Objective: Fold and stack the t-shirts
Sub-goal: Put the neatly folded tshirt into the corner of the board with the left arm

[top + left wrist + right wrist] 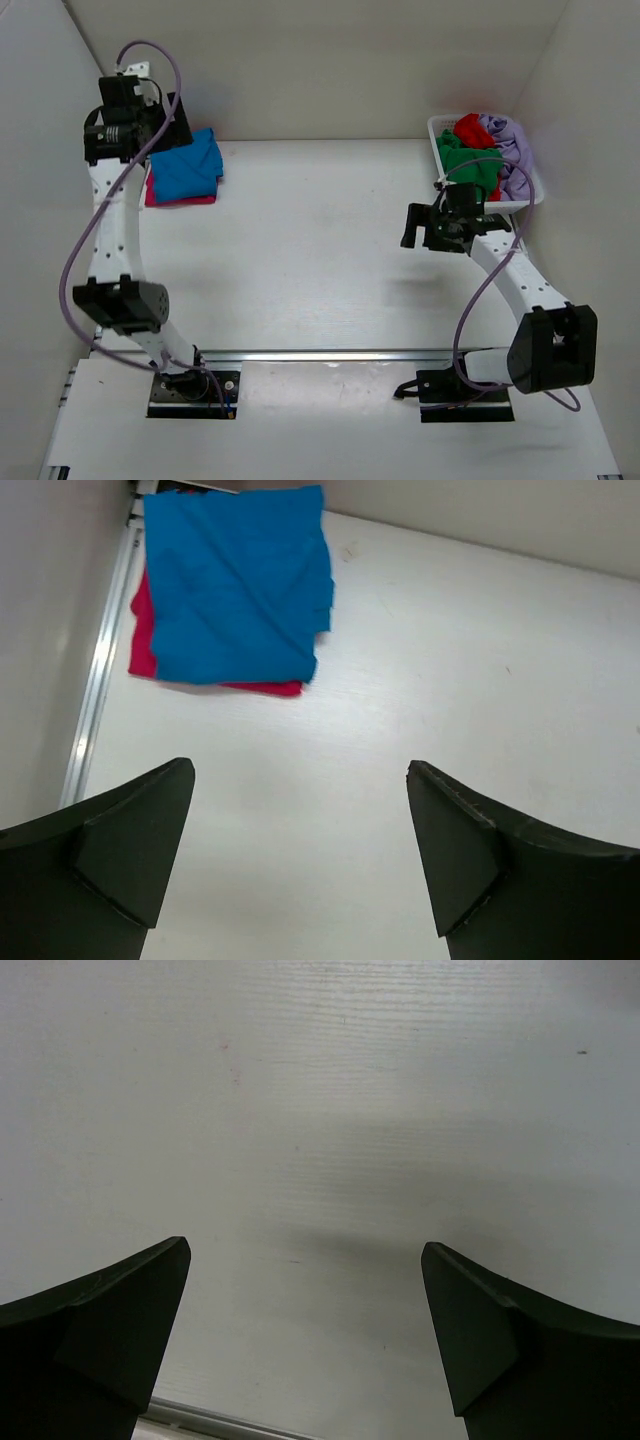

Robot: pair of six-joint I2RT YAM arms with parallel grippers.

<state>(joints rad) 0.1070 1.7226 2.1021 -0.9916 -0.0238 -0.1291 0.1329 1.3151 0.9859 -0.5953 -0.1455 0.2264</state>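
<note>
Two grippers, both spread wide and holding nothing: the left gripper (pixel 298 770) hangs over bare table just short of the finished pile, and the right gripper (pixel 305 1248) hovers over the white table (pixel 320 250) with only its own shadow beneath, its arm reaching in from the right toward the table's middle. Just beyond the left fingers lies the blue t-shirt (pixel 235 585), folded into a rough square with soft creases across its face and a slightly ragged right edge. It rests on top of the magenta-pink t-shirt (pixel 145 640), which shows only as a strip along the left and near edges. The pair sits in the far-left corner against the wall. Well apart from it, at the far right, the white lattice basket (pixel 437 125) holds the rest: a green t-shirt (pixel 468 160) nearest the right arm, a red t-shirt (pixel 470 130) behind it and a lavender t-shirt (pixel 512 150) along the right side, all bunched and unfolded. By my reading, two of five are folded and stacked, three remain, and the next job is to pull one from the basket, probably the green one on top.
</note>
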